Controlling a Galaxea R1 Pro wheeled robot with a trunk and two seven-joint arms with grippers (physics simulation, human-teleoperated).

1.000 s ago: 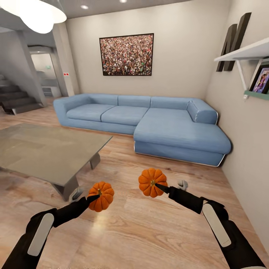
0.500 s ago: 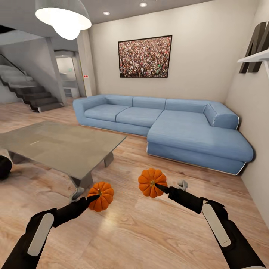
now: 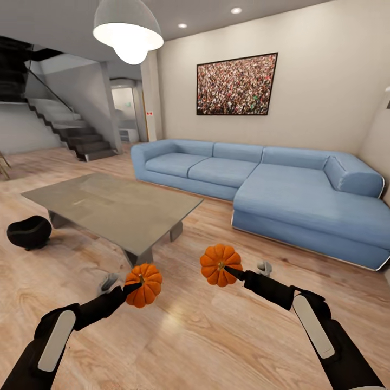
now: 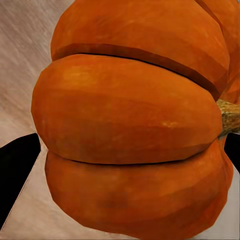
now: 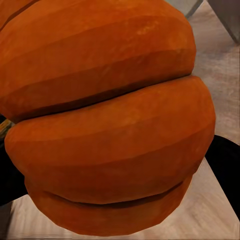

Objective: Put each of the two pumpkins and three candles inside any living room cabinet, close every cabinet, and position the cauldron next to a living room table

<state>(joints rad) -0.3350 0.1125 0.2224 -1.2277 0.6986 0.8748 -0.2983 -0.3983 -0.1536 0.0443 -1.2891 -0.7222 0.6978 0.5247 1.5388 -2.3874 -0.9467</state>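
Two ribbed orange pumpkins hang above the wood floor in front of me. My left gripper is shut on the left pumpkin, seen close in the left wrist view. My right gripper is shut on the right pumpkin, which looms large in the right wrist view. The black cauldron sits on the floor at the left, beside the near left corner of the low grey table. The candles and the cabinet are out of view.
A blue corner sofa runs along the back wall and right side. Stairs rise at the far left beside a doorway. A pendant lamp hangs over the table. Open wood floor lies between me, the table and the sofa.
The camera has swung left, so the whole room has slid right in the picture and the cauldron has come into view. Both pumpkins stay held in the same pose.
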